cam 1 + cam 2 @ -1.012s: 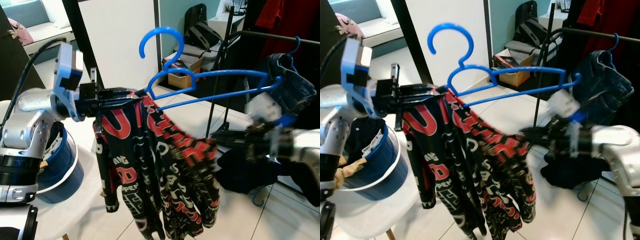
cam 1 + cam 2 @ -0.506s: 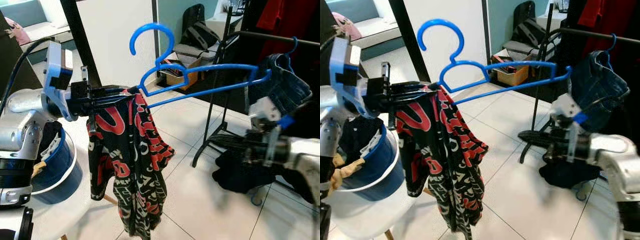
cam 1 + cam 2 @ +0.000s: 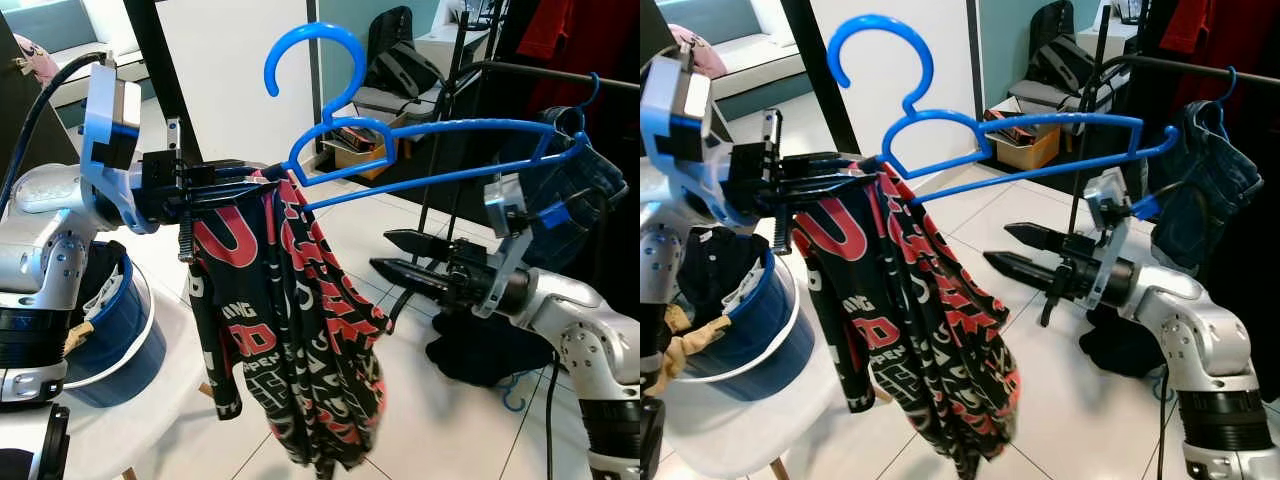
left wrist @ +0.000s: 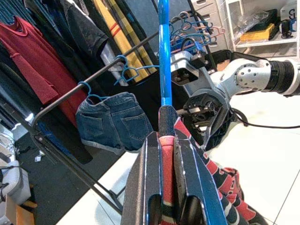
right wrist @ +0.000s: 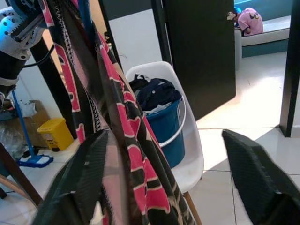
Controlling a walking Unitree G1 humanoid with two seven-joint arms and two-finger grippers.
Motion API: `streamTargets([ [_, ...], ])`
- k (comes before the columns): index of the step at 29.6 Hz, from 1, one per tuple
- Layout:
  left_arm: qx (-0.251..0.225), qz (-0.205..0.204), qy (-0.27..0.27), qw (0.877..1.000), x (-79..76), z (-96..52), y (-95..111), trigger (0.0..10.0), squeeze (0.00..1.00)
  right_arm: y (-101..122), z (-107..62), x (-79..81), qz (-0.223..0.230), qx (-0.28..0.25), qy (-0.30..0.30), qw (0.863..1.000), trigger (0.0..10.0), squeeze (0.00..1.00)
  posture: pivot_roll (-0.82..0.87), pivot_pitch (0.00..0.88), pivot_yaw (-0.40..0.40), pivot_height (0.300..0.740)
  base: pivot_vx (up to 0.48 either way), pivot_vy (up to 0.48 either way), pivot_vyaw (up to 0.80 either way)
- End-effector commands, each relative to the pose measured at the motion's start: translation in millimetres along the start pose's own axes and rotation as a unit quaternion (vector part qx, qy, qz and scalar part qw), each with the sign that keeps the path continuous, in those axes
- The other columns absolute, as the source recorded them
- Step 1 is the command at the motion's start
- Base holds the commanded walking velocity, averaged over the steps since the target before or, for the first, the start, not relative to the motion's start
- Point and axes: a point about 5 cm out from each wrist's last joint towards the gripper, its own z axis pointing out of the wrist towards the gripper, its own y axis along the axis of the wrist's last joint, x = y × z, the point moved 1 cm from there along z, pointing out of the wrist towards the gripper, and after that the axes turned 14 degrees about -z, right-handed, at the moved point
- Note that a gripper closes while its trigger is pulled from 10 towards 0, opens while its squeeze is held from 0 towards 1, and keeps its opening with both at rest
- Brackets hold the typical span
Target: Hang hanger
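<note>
Nearest the robot, at its left, a white chair [image 3: 735, 440] carries a blue bucket [image 3: 745, 340] stuffed with dark clothes. Just above and beside it, the left hand [image 3: 225, 185] is clamped shut on the left end of a blue plastic hanger [image 3: 400, 155], pinching both the hanger's arm and the cloth draped over it. The left wrist view shows the two black fingers [image 4: 145, 187] pressed together on the hanger with red and black cloth between them.

A black, red and white patterned garment [image 3: 290, 340] hangs from that gripped end, bunched toward the left hand and trailing down toward the white tiled floor [image 3: 1060, 400]. The hanger is held roughly level, tilting slightly upward to the robot's right, with its hook [image 3: 310, 55] standing upright above the left hand.

Further right and lower, the right hand [image 3: 1025, 250] points toward the garment with its two long fingers spread apart, holding nothing; it sits below the hanger's bar and close to the hanging cloth. In the right wrist view the parted fingers [image 5: 84, 173] frame the garment.

Beyond the right arm stands a black clothes rail [image 3: 540, 72]. Denim shorts [image 3: 570, 200] hang from it on another blue hanger, and the far tip of the held hanger reaches near them. A red garment [image 3: 555, 30] hangs further back. Behind, against the wall, lie a dark backpack [image 3: 395, 60] and a cardboard box [image 3: 360, 150].
</note>
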Motion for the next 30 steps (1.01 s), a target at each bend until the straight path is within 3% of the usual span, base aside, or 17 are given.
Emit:
streamTargets([
  [1,-0.016,0.012,-0.009,1.0,-0.1,5.1,9,7.5,0.0,4,12.8,9.7,-0.009,0.003,0.031,0.999,10.0,0.07,-0.06,0.0,0.077,0.74,0.0,0.0,0.0],
  [2,-0.022,0.013,-0.012,1.0,-1.0,8.3,10,7.5,0.0,4,18.9,13.1,-0.014,0.012,0.038,0.999,10.0,0.0,-0.06,0.0,0.076,0.74,0.0,0.0,0.0],
  [9,-0.029,0.014,-0.02,0.999,-2.7,13.3,12,7.5,0.0,2,26.6,15.1,-0.018,0.034,0.04,0.998,10.0,0.0,-0.06,0.0,0.076,0.74,0.0,0.0,0.0],
  [15,-0.041,0.02,-0.035,0.998,-5.1,20.4,19,7.3,0.0,-16,34.2,16.5,-0.028,0.118,0.032,0.992,10.0,0.0,-0.06,0.0,0.074,0.74,0.0,0.0,0.0],
  [18,-0.038,0.033,-0.028,0.998,-2.3,15.6,25,7.2,0.0,-44,15.1,2.5,-0.052,0.251,-0.021,0.966,10.0,0.0,-0.06,0.0,0.073,0.74,0.0,0.0,0.0],
  [20,-0.038,0.033,-0.028,0.998,-2.3,15.6,25,7.2,0.0,-44,15.1,2.5,-0.052,0.251,-0.021,0.966,10.0,0.0,-0.06,0.0,0.073,0.74,0.0,0.0,0.0],
  [21,-0.036,0.037,-0.024,0.998,-1.3,13.7,26,7.1,0.0,-51,6.7,0.1,-0.059,0.288,-0.031,0.955,10.0,0.0,-0.06,0.0,0.071,0.74,0.0,0.0,0.0],
  [24,-0.035,0.04,-0.021,0.998,-0.6,12.2,27,7.1,0.0,-55,0.0,-0.9,-0.063,0.314,-0.036,0.947,10.0,0.0,-0.06,0.0,0.071,0.74,0.0,0.0,0.0],
  [25,-0.03,0.044,-0.013,0.999,1.1,9.2,28,7.2,0.0,-59,-10.7,-2.6,-0.065,0.344,-0.044,0.936,10.0,0.0,-0.06,0.0,0.071,0.74,0.0,0.0,0.0],
  [28,-0.023,0.045,-0.006,0.999,2.7,5.7,26,7.1,0.0,-61,-22.2,-5.8,-0.064,0.37,-0.059,0.925,10.0,0.0,-0.06,0.0,0.071,0.74,0.0,0.0,0.0],
  [29,-0.017,0.045,0.0,0.999,3.5,2.8,24,7.2,0.0,-61,-32.4,-9.8,-0.059,0.385,-0.076,0.918,0.7,0.0,-0.07,0.0,0.072,0.74,0.0,0.0,0.0],
  [30,-0.01,0.043,0.003,0.999,3.1,0.8,21,7.4,0.0,-59,-41.0,-15.3,-0.05,0.389,-0.1,0.914,0.0,0.0,-0.07,0.0,0.071,0.74,0.0,0.0,0.0],
])
